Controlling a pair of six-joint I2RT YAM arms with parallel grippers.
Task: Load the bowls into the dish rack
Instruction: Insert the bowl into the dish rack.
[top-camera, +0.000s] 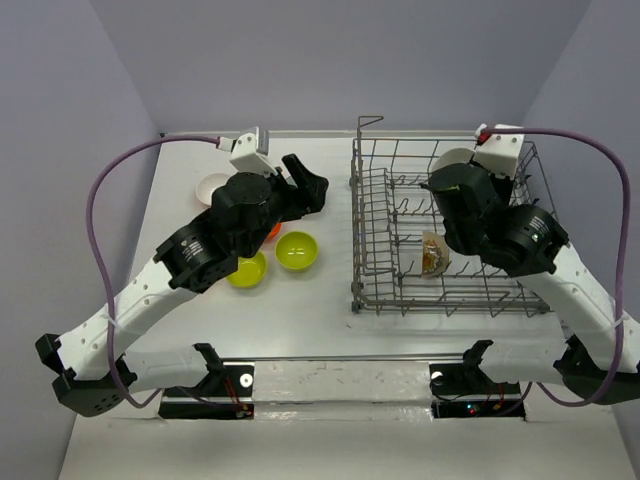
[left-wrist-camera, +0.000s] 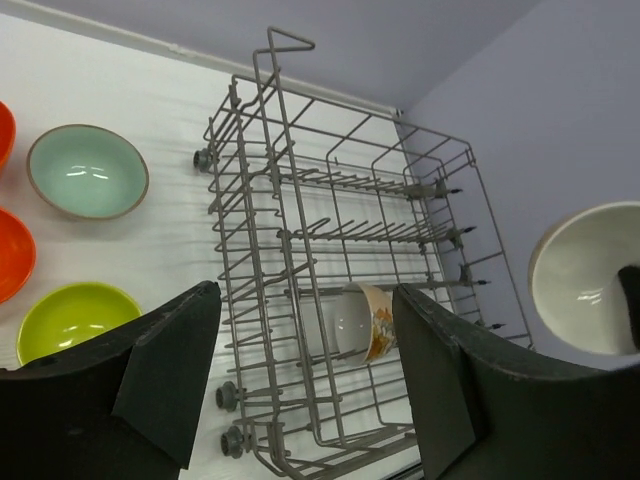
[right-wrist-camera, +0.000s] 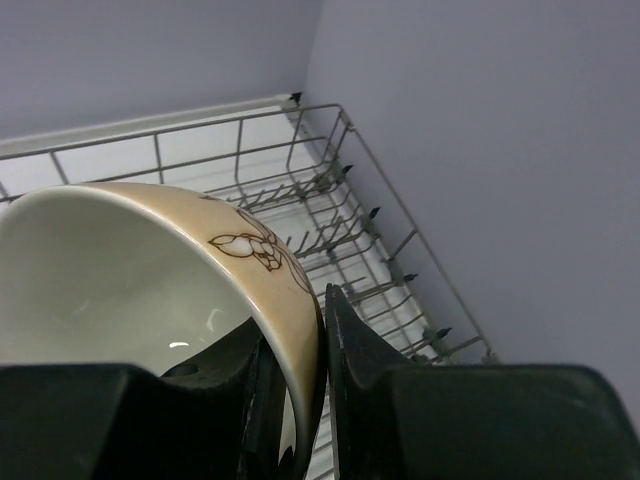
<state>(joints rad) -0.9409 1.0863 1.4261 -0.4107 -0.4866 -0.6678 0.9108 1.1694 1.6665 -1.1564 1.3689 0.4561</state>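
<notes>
orange bowl (top-camera: 272, 232) mostly hidden under left arm (top-camera: 215, 245), cream bowl (right-wrist-camera: 120, 270) cropped at edge

The right tool (right-wrist-camera: 300, 400) pinches the edge of a bowl (right-wrist-camera: 120, 290). One black finger (right-wrist-camera: 365, 370) sits on the outside of the bowl and the other is inside, with the edge squeezed between them. The bowl is white inside and creamy yellow outside, with a little brown drawing on it. It is tipped on its side and fills the left part of the view. Behind it is the grey wire dish rack (right-wrist-camera: 330, 215) with rows of thin spikes (right-wrist-camera: 372, 212) that have dark tips. A purple-grey wall (right-wrist-camera: 480, 130) stands behind the rack.
</notes>
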